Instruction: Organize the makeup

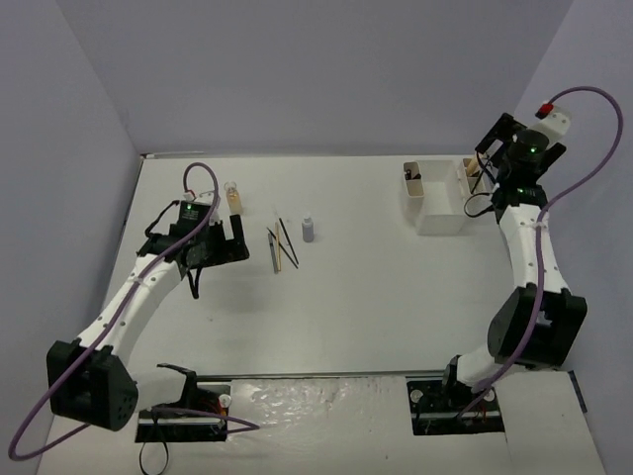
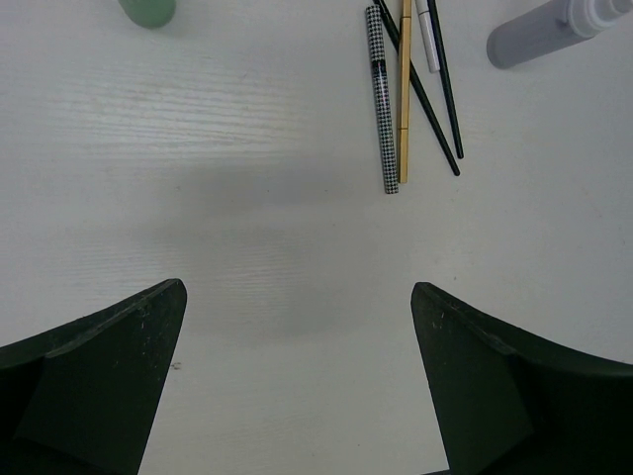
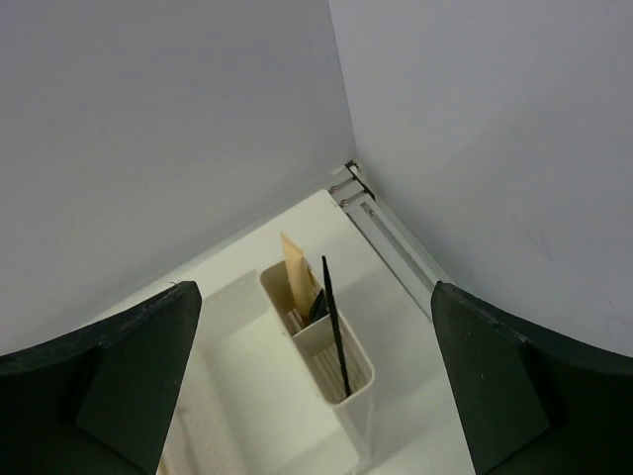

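Observation:
Several pieces of makeup lie left of the table's middle: thin pencils (image 1: 282, 244), a grey-purple bottle (image 1: 309, 230) and an amber bottle (image 1: 234, 201). My left gripper (image 1: 229, 242) is open just left of them, well above the table. In the left wrist view, beyond the left gripper (image 2: 297, 332), lie a checkered pencil (image 2: 382, 99), a tan stick (image 2: 405, 89), black pencils (image 2: 437, 99), the grey-purple bottle (image 2: 549, 30) and a green bottle (image 2: 148, 10). My right gripper (image 3: 315, 297) hangs open and empty above the white box (image 3: 247, 366), where a black pencil (image 3: 334, 327) and a tan flat stick (image 3: 295, 272) stand in end compartments.
The white box (image 1: 435, 220) stands at the back right of the table, with my right gripper (image 1: 485, 163) over its right end. Grey walls close the table at the back and on both sides. The arm bases sit at the near edge.

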